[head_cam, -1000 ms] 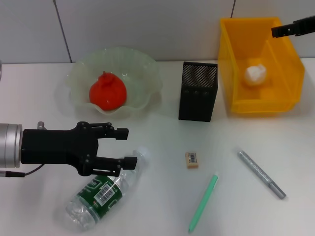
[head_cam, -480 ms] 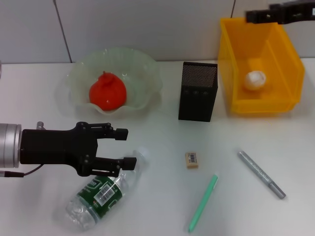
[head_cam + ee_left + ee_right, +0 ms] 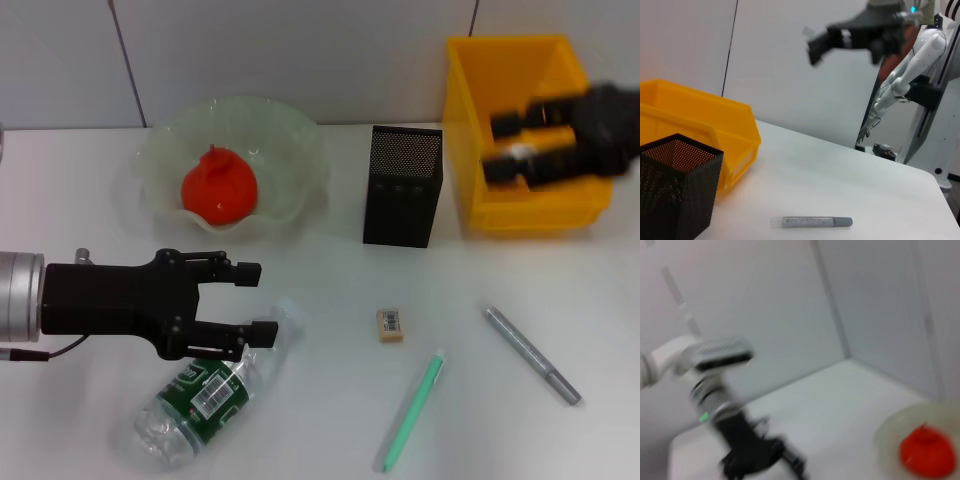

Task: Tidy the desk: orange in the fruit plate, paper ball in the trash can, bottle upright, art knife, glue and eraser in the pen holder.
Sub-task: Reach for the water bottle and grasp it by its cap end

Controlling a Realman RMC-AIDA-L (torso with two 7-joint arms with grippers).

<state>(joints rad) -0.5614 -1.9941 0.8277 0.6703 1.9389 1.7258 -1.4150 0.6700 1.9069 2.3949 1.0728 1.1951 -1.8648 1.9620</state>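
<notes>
Left gripper (image 3: 250,300) has its jaws spread apart, nothing between them, hanging over the white table (image 3: 330,400) with the lower finger right over the cap end of the bottle (image 3: 205,395); contact can't be judged from the head view. The bottle lies on its side, cap toward the gripper, green label and barcode facing up. Right gripper (image 3: 500,148) is motion-blurred above the trash can (image 3: 470,150); two fingers show with a gap between them and no object held in the gap, so it reads as open. It hides the middle of the bin, but the paper ball can be partly seen through the gap. The left wrist view shows that gripper (image 3: 827,42) blurred in the air well above the table, beyond the yellow bin (image 3: 700,125). The orange (image 3: 218,187) sits inside the fruit plate (image 3: 290,140), nub up; the right wrist view also shows it (image 3: 927,452) in the plate (image 3: 890,432). The pen holder (image 3: 402,190) stands upright between fruit plate and trash can, apart from both. The eraser (image 3: 390,324) lies flat on the table in front of the pen holder, barcode sticker up. A green pen (image 3: 412,412) lies near the eraser, and a grey marker (image 3: 532,355) lies further to the right, both flat on the table.
</notes>
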